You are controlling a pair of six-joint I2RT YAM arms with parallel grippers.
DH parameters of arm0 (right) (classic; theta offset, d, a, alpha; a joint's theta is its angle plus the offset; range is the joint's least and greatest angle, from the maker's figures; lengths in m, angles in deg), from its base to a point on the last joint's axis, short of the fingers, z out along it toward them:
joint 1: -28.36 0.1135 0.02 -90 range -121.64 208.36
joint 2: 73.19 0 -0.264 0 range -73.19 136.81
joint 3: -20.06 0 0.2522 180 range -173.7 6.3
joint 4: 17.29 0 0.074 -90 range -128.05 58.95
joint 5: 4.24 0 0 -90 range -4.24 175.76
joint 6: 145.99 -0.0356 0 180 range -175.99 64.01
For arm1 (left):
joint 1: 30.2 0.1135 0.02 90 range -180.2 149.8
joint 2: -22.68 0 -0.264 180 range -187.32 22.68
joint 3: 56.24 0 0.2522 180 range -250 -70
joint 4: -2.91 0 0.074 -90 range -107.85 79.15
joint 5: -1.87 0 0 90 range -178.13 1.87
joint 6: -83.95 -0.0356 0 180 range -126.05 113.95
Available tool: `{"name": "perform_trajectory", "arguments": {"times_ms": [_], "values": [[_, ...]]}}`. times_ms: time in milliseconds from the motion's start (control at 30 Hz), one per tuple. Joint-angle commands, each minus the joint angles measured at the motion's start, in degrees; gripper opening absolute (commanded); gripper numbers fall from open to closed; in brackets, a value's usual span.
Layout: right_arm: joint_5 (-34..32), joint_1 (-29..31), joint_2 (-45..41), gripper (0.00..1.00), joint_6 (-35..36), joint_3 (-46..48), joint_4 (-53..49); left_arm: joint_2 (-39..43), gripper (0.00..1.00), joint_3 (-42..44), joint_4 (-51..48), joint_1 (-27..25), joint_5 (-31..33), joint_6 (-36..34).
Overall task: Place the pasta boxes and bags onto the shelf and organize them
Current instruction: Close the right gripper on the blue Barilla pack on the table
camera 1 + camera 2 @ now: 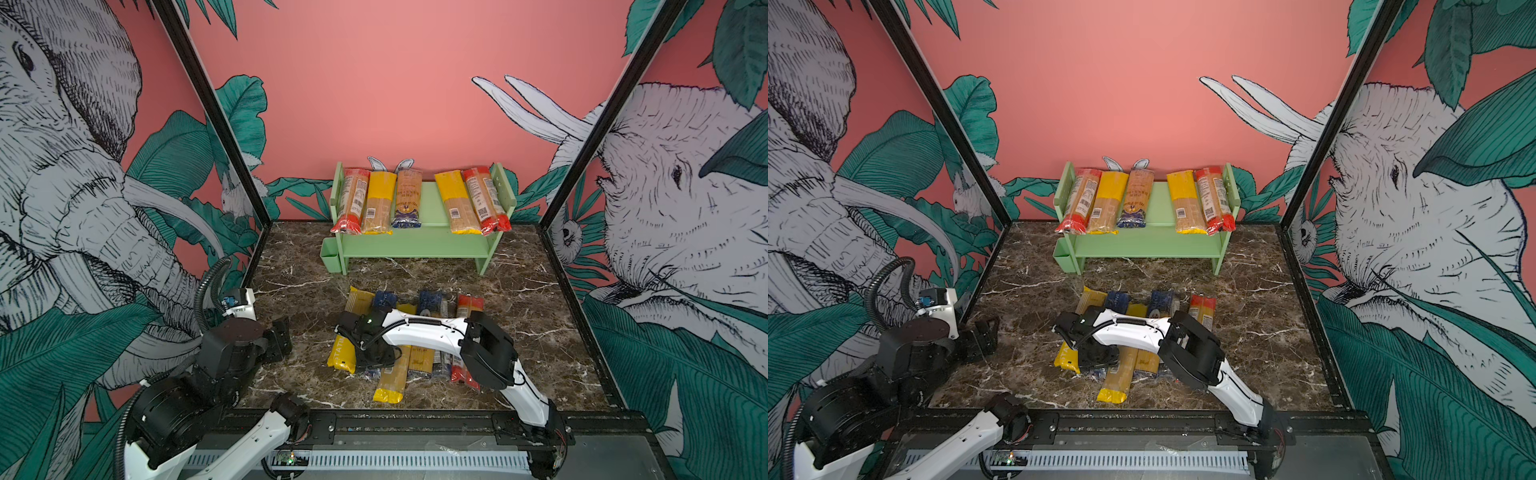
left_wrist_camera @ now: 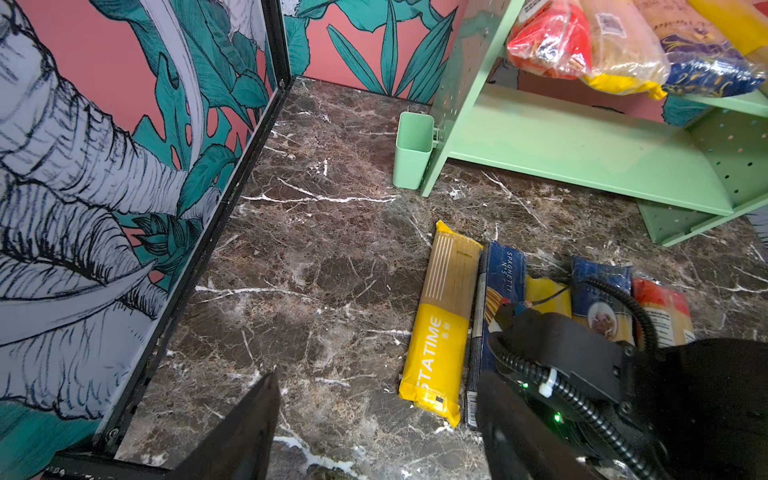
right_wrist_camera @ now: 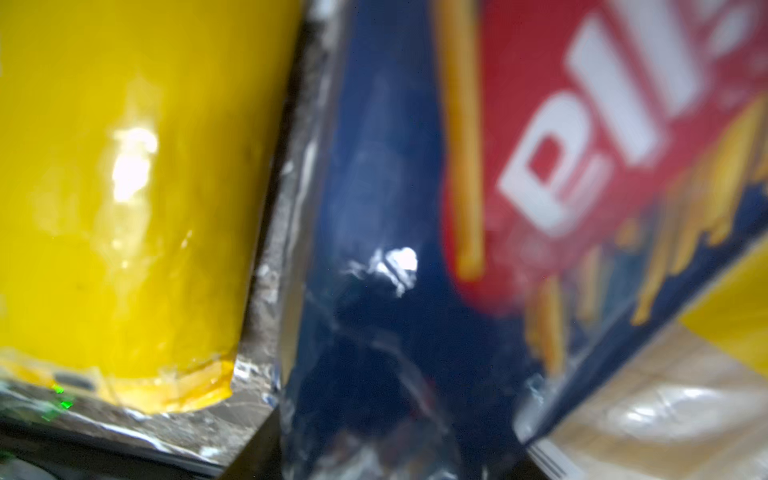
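Five pasta packets (image 1: 407, 195) side by side across the top board of the green shelf (image 1: 424, 247), at the back of the marble counter (image 1: 532, 324). Nearer the front, a loose heap (image 1: 392, 374) of more packets flat on the counter. Right claw (image 1: 374, 357) down in that heap, camera pressed close over a dark blue packet (image 3: 374, 208) beside a yellow packet (image 3: 124, 166); fingers hidden, so cannot tell whether clamped or apart. Left claw (image 1: 281, 337) off to the left over bare counter, fingers apart, empty.
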Motion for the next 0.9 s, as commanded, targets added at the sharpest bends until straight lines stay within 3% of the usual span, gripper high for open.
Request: {"name": "perform_trajectory", "arguments": {"times_ms": [0,133,400,867], "values": [[-5.3,-2.7,3.7,0.36,-0.8,5.0,-2.5,0.4,0.76,-1.0,-1.8,0.0,1.5,0.0],[-3.6,-2.8,-1.5,0.21,0.9,8.9,1.7,0.5,0.76,-1.3,-1.9,0.0,1.6,0.0],[-2.1,-3.6,-18.8,0.02,0.9,20.7,12.2,-0.5,0.76,-0.5,-0.3,0.0,1.2,-0.3],[1.8,-4.3,-33.4,0.01,4.4,23.4,16.3,-3.5,0.76,-0.2,3.4,0.0,0.5,-0.2]]}}
